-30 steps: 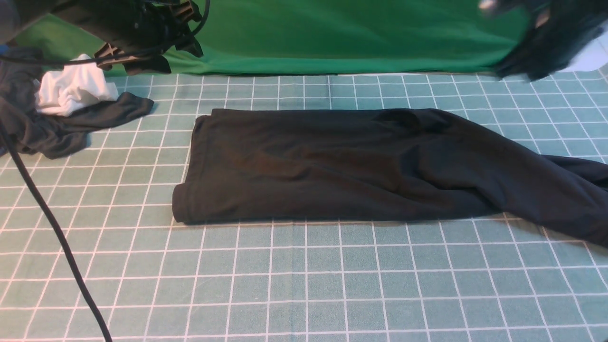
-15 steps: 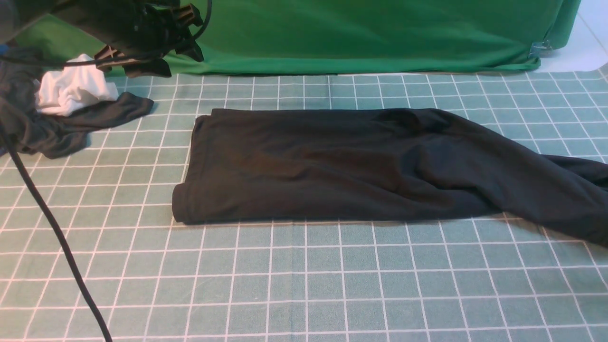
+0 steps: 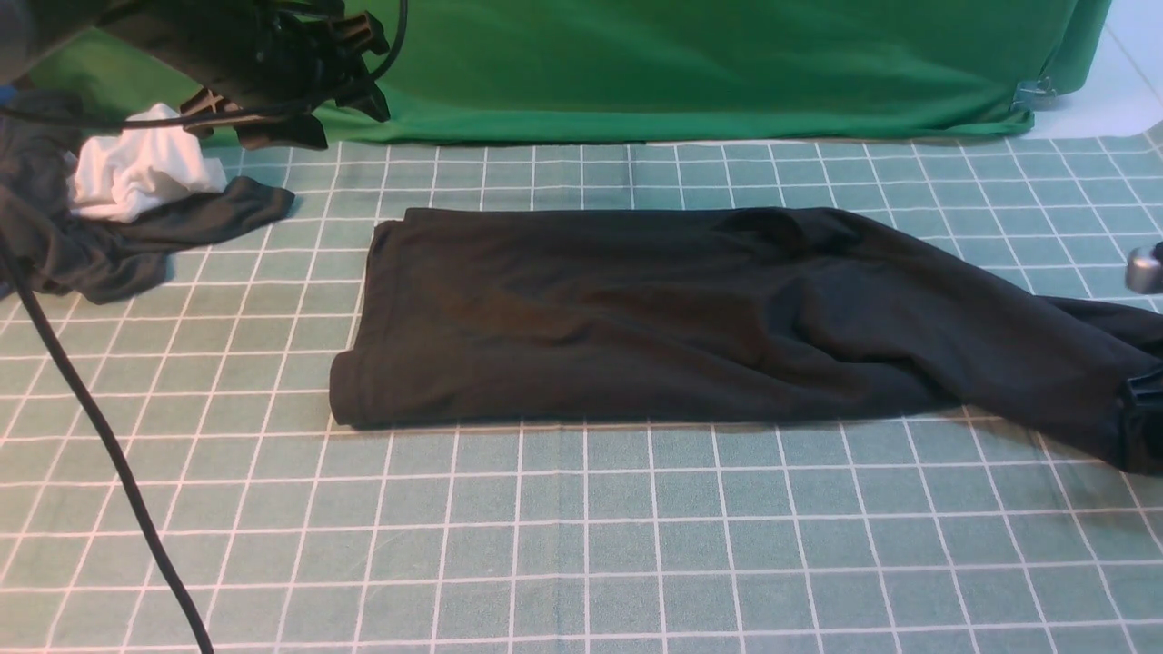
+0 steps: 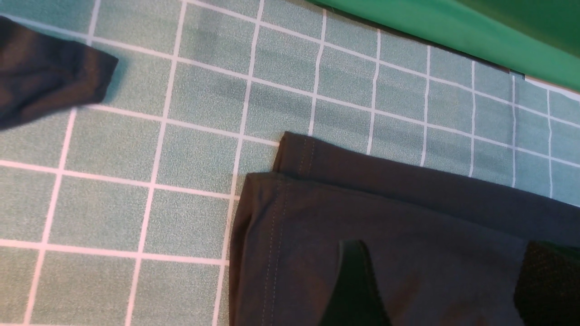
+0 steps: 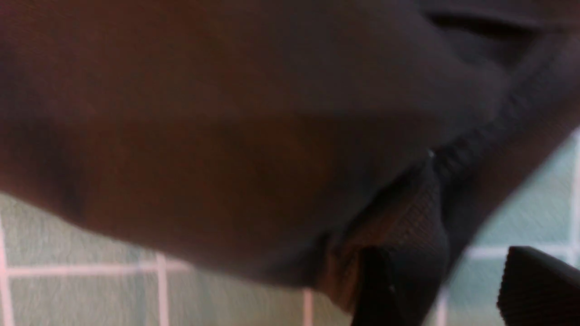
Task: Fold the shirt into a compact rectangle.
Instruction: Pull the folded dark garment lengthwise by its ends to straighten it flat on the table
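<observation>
The black shirt (image 3: 636, 318) lies folded into a long band across the gridded mat (image 3: 581, 545), its print and label hidden. One sleeve (image 3: 1045, 363) trails to the right edge. My left gripper (image 3: 263, 118) hangs open, high above the mat at the back left; in its wrist view the gripper (image 4: 446, 271) has its fingers spread above the shirt's stitched hem corner (image 4: 272, 203). My right gripper (image 3: 1147, 400) just shows at the right edge by the sleeve end. In the right wrist view the gripper (image 5: 457, 290) is open, close to a ribbed edge (image 5: 408, 217) of the shirt.
A smaller dark grey garment (image 3: 109, 245) with a white cloth (image 3: 136, 173) sits at the back left. A green backdrop cloth (image 3: 681, 64) closes the far side, with a metal clip (image 3: 1031, 91) at its right. A black cable (image 3: 100, 427) crosses the left front.
The right arm was a blur at the top right, left the view, and now shows low at the right edge beside the sleeve end. The left arm and shirt have stayed put.
</observation>
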{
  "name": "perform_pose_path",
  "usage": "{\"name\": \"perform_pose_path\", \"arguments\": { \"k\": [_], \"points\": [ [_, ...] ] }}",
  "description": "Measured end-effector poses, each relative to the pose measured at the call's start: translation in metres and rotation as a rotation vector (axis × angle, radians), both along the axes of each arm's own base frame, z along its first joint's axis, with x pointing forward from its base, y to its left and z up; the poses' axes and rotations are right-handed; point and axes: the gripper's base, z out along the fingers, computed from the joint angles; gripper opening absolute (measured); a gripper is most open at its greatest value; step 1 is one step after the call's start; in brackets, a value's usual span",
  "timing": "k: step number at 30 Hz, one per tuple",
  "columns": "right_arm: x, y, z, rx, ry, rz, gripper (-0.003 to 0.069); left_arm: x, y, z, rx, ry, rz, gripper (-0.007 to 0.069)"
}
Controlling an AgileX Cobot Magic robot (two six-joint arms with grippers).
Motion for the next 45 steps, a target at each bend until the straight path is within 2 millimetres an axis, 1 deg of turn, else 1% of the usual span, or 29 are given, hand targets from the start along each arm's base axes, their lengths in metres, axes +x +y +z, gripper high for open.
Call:
{"name": "perform_pose_path", "arguments": {
  "k": [1,3,4,5,7,8,13,16,17,19,21,23,25,28,31,36,39,42,44,45],
  "points": [
    [0.001,0.0,-0.003,-0.001,0.001,0.004,0.031,0.0,0.0,0.0,0.001,0.0,0.0,0.043],
    [0.002,0.001,-0.004,-0.006,-0.001,0.028,0.017,0.0,0.0,0.0,0.003,0.0,-0.001,0.043],
    [0.002,0.001,-0.004,-0.007,-0.001,0.031,0.0144,0.0,0.0,0.0,0.003,0.0,-0.001,0.043],
    [0.003,0.001,-0.002,-0.011,-0.004,0.045,0.0074,0.0,0.0,0.0,0.003,0.001,-0.001,0.043],
    [0.004,0.001,0.002,-0.018,-0.013,0.054,0.0049,0.0,0.0,0.0,0.003,0.001,-0.001,0.043],
    [0.005,0.0,0.007,-0.028,-0.023,0.063,0.0036,0.0,0.0,0.0,0.005,0.001,-0.001,0.043],
    [0.017,-0.006,0.047,-0.102,-0.135,0.095,0.0023,0.0,0.0,0.0,0.007,0.004,-0.004,0.043],
    [0.027,-0.01,0.065,-0.121,-0.189,0.084,0.0022,0.0,0.0,0.0,0.007,0.004,-0.004,0.043],
    [0.03,-0.011,0.07,-0.123,-0.193,0.079,0.0022,0.0,0.0,0.0,0.008,0.004,-0.004,0.043],
    [0.032,-0.012,0.072,-0.12,-0.175,0.071,0.0022,0.0,0.001,0.0,0.011,0.004,-0.004,0.043],
    [0.032,-0.011,0.066,-0.1,-0.13,0.054,0.0026,0.0,0.001,-0.001,0.015,0.004,-0.005,0.043],
    [0.031,-0.01,0.057,-0.075,-0.074,0.043,0.0059,0.0,0.001,-0.001,0.015,0.004,-0.005,0.043],
    [0.031,-0.01,0.046,-0.054,-0.017,0.035,0.0134,0.0,0.001,-0.001,0.015,0.004,-0.005,0.043],
    [0.034,-0.008,0.028,-0.008,0.035,0.016,0.029,0.0,0.001,-0.001,0.015,0.004,-0.005,0.043],
    [0.037,-0.006,0.013,0.026,0.07,0.001,0.035,0.0,0.001,-0.001,0.018,0.005,-0.006,0.043],
    [0.042,-0.005,-0.01,0.06,0.109,-0.017,0.0354,0.0,0.001,-0.001,0.018,0.005,-0.006,0.043],
    [0.043,-0.004,-0.011,0.065,0.11,-0.02,0.0347,-0.001,0.001,-0.001,0.018,0.006,-0.006,0.043],
    [0.043,-0.004,-0.012,0.069,0.113,-0.022,0.0291,-0.001,0.001,-0.001,0.018,0.007,-0.006,0.043],
    [0.043,-0.003,-0.012,0.077,0.121,-0.021,0.0144,-0.001,0.001,-0.001,0.018,0.007,-0.006,0.043],
    [0.043,-0.003,-0.012,0.077,0.121,-0.021,0.0133,-0.001,0.001,-0.001,0.018,0.007,-0.006,0.043]
  ]
}}
